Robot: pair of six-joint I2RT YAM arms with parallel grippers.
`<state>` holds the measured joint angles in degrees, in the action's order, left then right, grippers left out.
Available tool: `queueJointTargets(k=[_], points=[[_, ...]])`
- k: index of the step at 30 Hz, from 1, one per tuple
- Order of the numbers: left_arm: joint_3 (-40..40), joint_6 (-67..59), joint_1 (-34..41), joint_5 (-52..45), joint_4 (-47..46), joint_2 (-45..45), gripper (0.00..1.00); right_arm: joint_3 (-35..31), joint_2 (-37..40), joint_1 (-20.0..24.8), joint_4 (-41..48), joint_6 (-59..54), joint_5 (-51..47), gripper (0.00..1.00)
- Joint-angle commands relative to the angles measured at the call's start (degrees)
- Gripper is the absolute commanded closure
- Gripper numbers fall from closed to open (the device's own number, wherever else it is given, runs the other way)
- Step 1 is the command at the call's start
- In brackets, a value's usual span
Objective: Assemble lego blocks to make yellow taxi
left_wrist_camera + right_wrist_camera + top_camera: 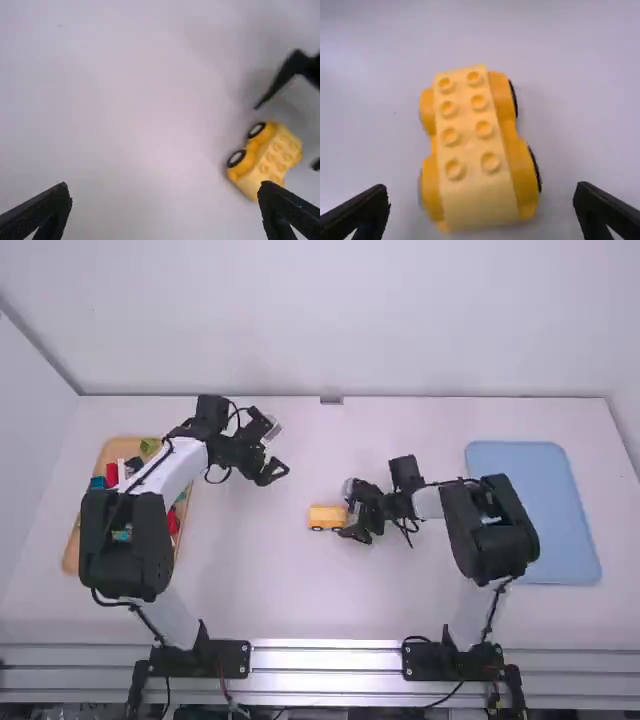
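The yellow block car (326,515) stands on its wheels near the middle of the table. My right gripper (348,510) is open at its right end. Farther up and to the left is my left gripper (279,449), open and apart from the car. In the left wrist view, the left gripper (165,210) has nothing between its fingers, and the car (270,157) lies beyond one of them. The right wrist view has the car's studded top (470,130) in front of the right gripper (481,210), whose fingers stand wide on either side.
A wooden tray (70,558) with several coloured blocks sits at the left, partly beneath the left arm. At the right lies a blue tray (530,485), close beside the right arm. The right gripper's dark finger (285,75) reaches into the left wrist view near the car.
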<state>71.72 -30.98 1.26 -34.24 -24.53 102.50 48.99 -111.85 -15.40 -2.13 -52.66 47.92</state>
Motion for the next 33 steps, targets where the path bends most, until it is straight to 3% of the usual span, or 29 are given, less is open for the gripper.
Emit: queueJointTargets(k=[1,7,13,17,21,27,33], points=[[0.1,8.1,-1.0,5.2,-0.1,-3.1,0.01,0.5,6.7,-1.0,4.7,-3.1,-9.5,0.01],[0.6,20.3,-1.3,14.5,-0.1,-4.0,0.01,0.5,13.8,-3.2,9.7,-2.7,-18.7,0.02],[5.3,35.5,-1.3,39.9,-8.3,-4.0,0.01,0.5,15.4,-5.0,6.3,-2.7,-19.5,0.02],[10.1,40.8,-1.3,51.0,-16.4,-4.0,0.01,0.5,15.4,-5.7,4.2,-2.7,-19.5,0.01],[16.2,45.9,-1.3,57.2,-25.7,-4.0,0.01,0.5,15.4,-5.6,2.2,-2.7,-19.5,0.01],[23.6,50.4,-2.4,58.2,-36.1,-4.0,0.01,0.5,15.4,-4.8,1.4,-2.7,-19.5,0.01],[25.4,66.2,-7.1,75.6,-43.5,-4.0,0.01,0.5,15.4,-4.3,1.4,-2.7,-19.5,0.01]])
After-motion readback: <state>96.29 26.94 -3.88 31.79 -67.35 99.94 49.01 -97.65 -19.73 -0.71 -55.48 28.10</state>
